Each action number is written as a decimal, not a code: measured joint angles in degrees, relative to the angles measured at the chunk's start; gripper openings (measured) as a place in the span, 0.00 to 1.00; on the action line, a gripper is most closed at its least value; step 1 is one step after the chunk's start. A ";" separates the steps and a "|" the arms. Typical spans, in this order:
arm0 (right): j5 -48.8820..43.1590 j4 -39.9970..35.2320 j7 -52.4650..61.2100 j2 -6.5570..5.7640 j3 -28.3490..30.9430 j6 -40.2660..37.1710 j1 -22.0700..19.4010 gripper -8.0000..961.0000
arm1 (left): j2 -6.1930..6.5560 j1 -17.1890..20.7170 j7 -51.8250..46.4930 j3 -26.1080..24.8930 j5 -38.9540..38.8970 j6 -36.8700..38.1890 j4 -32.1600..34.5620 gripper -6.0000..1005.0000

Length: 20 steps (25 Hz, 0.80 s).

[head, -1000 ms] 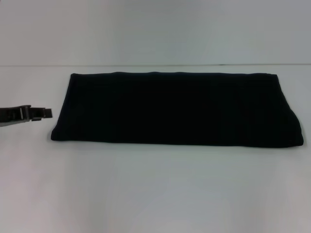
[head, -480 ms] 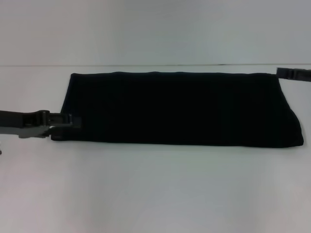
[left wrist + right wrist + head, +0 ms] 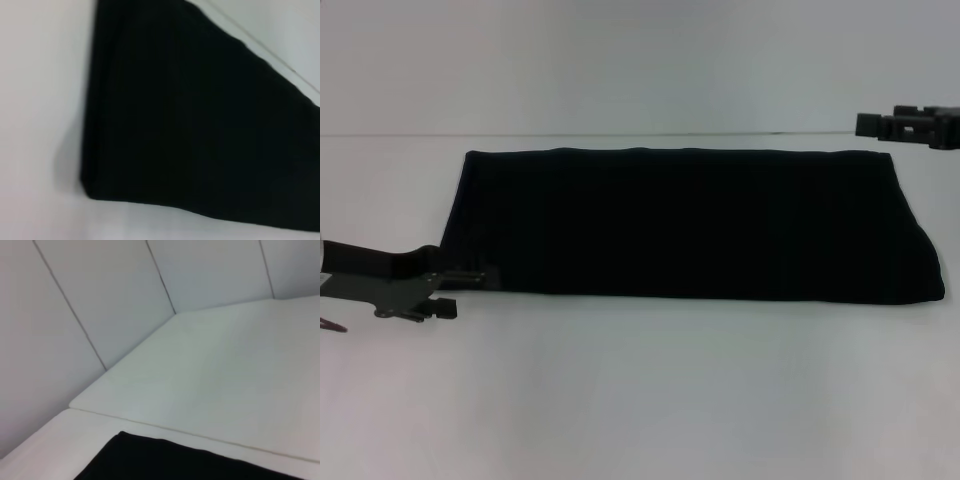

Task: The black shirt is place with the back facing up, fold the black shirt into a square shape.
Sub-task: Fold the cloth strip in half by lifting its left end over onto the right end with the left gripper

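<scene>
the left end effector (image 3: pixel 460 285) is at the black shirt (image 3: pixel 685 222)'s near left corner, open and holding nothing. the right end effector (image 3: pixel 910 127), likewise open, hovers by the far right corner.

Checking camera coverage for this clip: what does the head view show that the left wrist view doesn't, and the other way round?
Only the head view shows both grippers: the left gripper at the shirt's near left corner, the right gripper raised beyond its far right corner, plus the whole folded strip. The left wrist view adds only a close look at one corner. Both show the black shirt lying on the white table.
</scene>
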 joint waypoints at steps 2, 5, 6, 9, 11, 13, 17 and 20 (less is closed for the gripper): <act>0.16 -0.26 -0.62 0.20 -0.01 0.01 0.41 0.96 | 0.07 -0.23 -1.79 0.02 0.42 -1.31 -0.76 0.89; 0.18 -0.34 -1.19 0.23 -0.08 -0.06 0.90 0.96 | 0.07 -0.47 -3.96 0.02 0.61 -2.65 -1.67 0.89; 0.23 -0.39 -1.28 0.25 -0.11 -0.21 1.01 0.96 | 0.07 -0.48 -4.39 0.02 0.62 -3.03 -2.00 0.89; 0.81 -0.52 -1.53 0.37 -0.14 -0.42 1.15 0.96 | 0.08 -0.50 -5.82 0.02 0.67 -5.28 -3.66 0.89; 1.53 -0.53 -1.79 0.46 -0.14 -0.50 1.15 0.96 | 0.09 -0.51 -6.48 0.01 0.76 -6.95 -4.67 0.89; 2.14 -0.56 -2.11 0.55 -0.14 -0.64 1.15 0.96 | 0.10 -0.53 -6.81 0.00 0.83 -8.20 -5.37 0.89; 2.44 -0.61 -2.44 0.63 -0.24 -0.73 1.23 0.96 | 0.12 -0.61 -7.15 -0.01 0.87 -10.79 -6.43 0.89; 2.44 -0.62 -2.81 0.70 -0.38 -0.74 1.49 0.96 | 0.14 -0.68 -7.58 -0.01 0.86 -12.25 -6.74 0.89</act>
